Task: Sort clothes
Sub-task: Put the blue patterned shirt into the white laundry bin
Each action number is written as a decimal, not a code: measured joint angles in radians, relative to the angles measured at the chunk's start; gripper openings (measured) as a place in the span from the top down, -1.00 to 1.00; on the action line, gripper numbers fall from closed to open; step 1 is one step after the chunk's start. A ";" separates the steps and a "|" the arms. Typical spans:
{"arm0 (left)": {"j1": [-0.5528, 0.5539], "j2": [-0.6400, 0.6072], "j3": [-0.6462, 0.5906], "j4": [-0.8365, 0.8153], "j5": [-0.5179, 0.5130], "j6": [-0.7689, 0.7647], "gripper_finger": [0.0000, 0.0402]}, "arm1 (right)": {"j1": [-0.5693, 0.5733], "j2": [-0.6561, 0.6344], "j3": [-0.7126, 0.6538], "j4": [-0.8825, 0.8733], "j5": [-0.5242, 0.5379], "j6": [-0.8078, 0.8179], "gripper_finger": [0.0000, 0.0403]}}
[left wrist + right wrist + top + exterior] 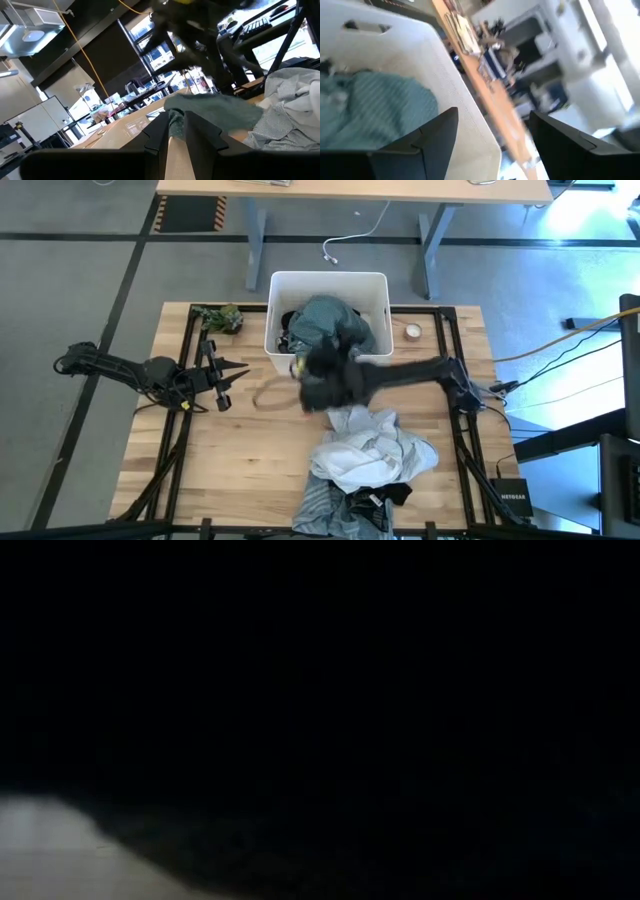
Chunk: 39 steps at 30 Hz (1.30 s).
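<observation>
A white bin (328, 285) stands at the table's far middle with a teal garment (335, 325) heaped in it, which also shows in the right wrist view (375, 110). A pile of white, grey patterned, striped and black clothes (372, 458) lies on the table near its front edge. My right gripper (492, 125) is open and empty by the bin's near rim (322, 375), where it shows blurred. My left gripper (232, 374) waits at the table's left, its fingers (160, 131) a narrow gap apart and empty. Teal cloth (215, 112) shows beyond them.
A small potted green plant stands left of the bin and a small candle stands right of it. Black frame bars (195, 350) run along the table's sides. The low view is almost wholly dark.
</observation>
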<state>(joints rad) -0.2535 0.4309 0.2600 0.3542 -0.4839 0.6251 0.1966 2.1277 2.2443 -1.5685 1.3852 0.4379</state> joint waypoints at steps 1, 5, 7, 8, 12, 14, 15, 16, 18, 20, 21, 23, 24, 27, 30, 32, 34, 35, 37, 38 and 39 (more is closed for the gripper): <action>0.000 0.000 0.000 0.000 0.000 0.000 0.72 | -0.024 0.000 0.052 -0.001 -0.026 -0.006 -0.30; 0.000 0.000 0.000 0.002 0.000 0.011 0.72 | -0.126 -0.060 0.069 0.105 -0.114 -0.053 -0.30; 0.000 0.000 0.000 0.002 0.000 0.011 0.72 | -0.179 -0.082 0.057 0.136 -0.200 -0.053 -0.30; 0.000 0.000 0.000 0.001 0.000 0.011 0.72 | -0.202 -0.088 0.057 0.135 -0.265 -0.051 -0.30; 0.000 0.000 0.000 -0.003 0.000 0.011 0.72 | -0.223 -0.089 0.058 0.129 -0.483 -0.051 -0.30; 0.000 -0.001 0.000 -0.008 0.000 0.011 0.72 | -0.189 -0.089 0.057 0.130 -0.532 -0.051 -0.30; 0.000 -0.001 0.000 -0.010 0.000 0.011 0.72 | -0.163 -0.089 0.055 0.132 -0.537 -0.050 -0.30; 0.000 0.000 0.000 -0.010 0.000 0.010 0.72 | -0.137 -0.089 0.053 0.131 -0.532 -0.048 -0.30; 0.000 0.000 0.000 -0.010 0.000 0.000 0.72 | -0.070 -0.089 0.052 0.129 -0.505 -0.036 -0.30; 0.000 0.000 0.000 -0.015 0.000 -0.017 0.72 | -0.003 -0.089 0.052 0.120 -0.495 -0.015 -0.30; 0.000 0.000 0.000 -0.016 0.000 -0.020 0.72 | 0.027 -0.089 0.052 0.106 -0.499 0.001 -0.30; 0.000 0.000 0.000 -0.015 0.000 -0.020 0.72 | 0.076 -0.089 0.040 0.072 -0.542 0.053 -0.30; 0.000 0.000 0.000 -0.016 0.000 -0.023 0.72 | 0.091 -0.090 0.021 0.057 -0.563 0.089 -0.30; 0.000 0.000 0.000 -0.024 0.000 -0.041 0.72 | 0.134 -0.089 -0.060 -0.001 -0.575 0.191 -0.30; 0.000 0.000 0.000 -0.024 0.000 -0.042 0.72 | 0.152 -0.129 -0.207 0.064 -0.591 0.220 -0.30; 0.000 0.000 0.000 -0.024 0.000 -0.041 0.72 | 0.152 -0.165 -0.319 0.127 -0.612 0.253 -0.30; 0.000 0.000 0.000 -0.021 0.000 -0.017 0.72 | 0.150 -0.191 -0.433 0.186 -0.623 0.288 -0.30; 0.000 0.000 0.000 -0.022 0.000 -0.008 0.72 | 0.150 -0.200 -0.488 0.224 -0.629 0.307 -0.29; 0.000 0.000 0.000 -0.021 0.000 0.009 0.72 | 0.149 -0.227 -0.592 0.309 -0.646 0.325 -0.26; 0.000 0.000 0.000 -0.022 0.000 0.017 0.72 | 0.149 -0.245 -0.639 0.368 -0.646 0.326 -0.25; 0.000 0.000 0.000 -0.020 0.000 0.027 0.72 | 0.148 -0.262 -0.681 0.427 -0.644 0.325 -0.23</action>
<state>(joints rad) -0.2535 0.4309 0.2600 0.3340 -0.4839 0.6524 0.3448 1.8659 1.5637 -1.1415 0.7413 0.7633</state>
